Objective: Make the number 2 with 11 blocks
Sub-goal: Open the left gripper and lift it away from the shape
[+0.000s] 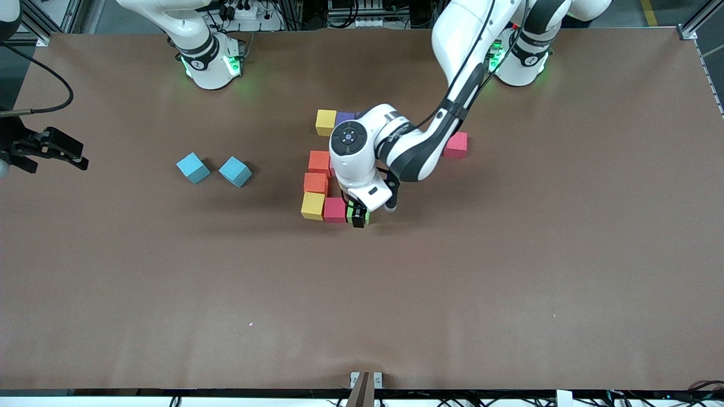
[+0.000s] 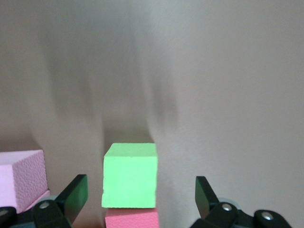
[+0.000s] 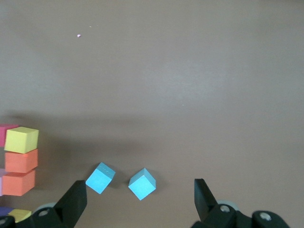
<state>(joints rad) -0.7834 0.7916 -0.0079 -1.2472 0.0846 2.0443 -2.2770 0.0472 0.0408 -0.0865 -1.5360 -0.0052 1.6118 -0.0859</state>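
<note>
The blocks stand in a partial figure at the table's middle: a yellow cube beside a purple one, two orange cubes, then a yellow cube, a pink cube and a green cube in the row nearest the front camera. One pink cube lies apart, toward the left arm's end. My left gripper is open, its fingers either side of the green cube with gaps; that cube touches a pink cube. The arm hides part of the figure. My right gripper waits open.
Two light blue cubes lie on the brown table between the figure and the right gripper. They also show in the right wrist view, with the figure's yellow and orange cubes.
</note>
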